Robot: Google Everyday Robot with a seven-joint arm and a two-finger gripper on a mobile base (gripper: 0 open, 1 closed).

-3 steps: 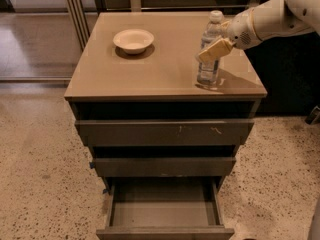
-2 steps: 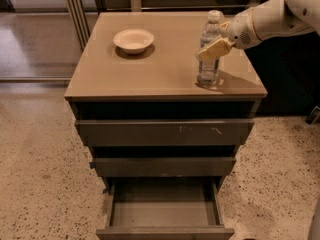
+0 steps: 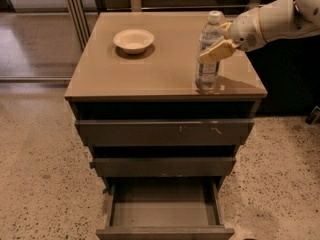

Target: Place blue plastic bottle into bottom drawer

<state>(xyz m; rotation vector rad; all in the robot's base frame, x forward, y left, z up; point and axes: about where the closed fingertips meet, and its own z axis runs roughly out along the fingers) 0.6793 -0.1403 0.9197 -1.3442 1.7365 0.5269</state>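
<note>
Dim, warm light; soft shadow beneath the tool [image 3: 213, 44] at the bottle [image 3: 206, 75].

The gripper [image 3: 214, 48], at the blue plastic bottle [image 3: 206, 75], covers its middle.

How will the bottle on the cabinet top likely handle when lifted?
The blue plastic bottle is tall, narrow and upright near the front edge of the cabinet top, so a sideways nudge could probably tip it. It looks clear and thin-walled, likely light and squeezable. The gripper sits at its upper body, so the base may swing.
</note>
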